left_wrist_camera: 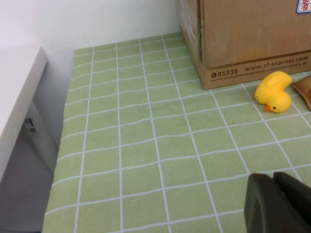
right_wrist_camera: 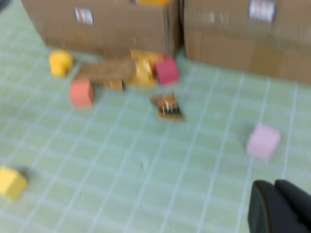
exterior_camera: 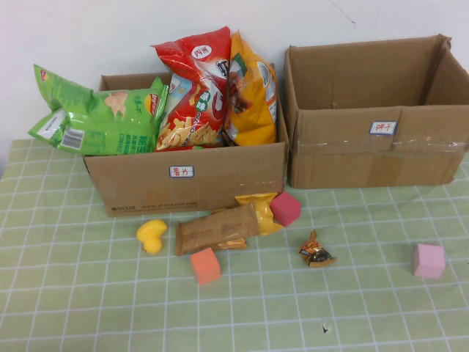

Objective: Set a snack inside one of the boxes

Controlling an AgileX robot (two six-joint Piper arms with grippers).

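Note:
A brown and yellow snack packet (exterior_camera: 220, 226) lies on the green checked cloth in front of the left cardboard box (exterior_camera: 183, 180); it also shows in the right wrist view (right_wrist_camera: 109, 71). A small brown wrapped snack (exterior_camera: 316, 253) lies to its right, also in the right wrist view (right_wrist_camera: 166, 106). The left box holds a green, a red and a yellow chip bag. The right box (exterior_camera: 374, 158) looks empty. My left gripper (left_wrist_camera: 273, 180) is shut and empty, well above the table, out in front of the left box. My right gripper (right_wrist_camera: 273, 187) is shut and empty, near the table's front. Neither shows in the high view.
A yellow rubber duck (exterior_camera: 152, 235) lies by the left box's front corner. An orange cube (exterior_camera: 205, 265), a magenta cube (exterior_camera: 286, 209) and a pink cube (exterior_camera: 428, 260) sit on the cloth. A yellow cube (right_wrist_camera: 10, 182) lies near the front. A white shelf (left_wrist_camera: 17, 92) stands off the table's left.

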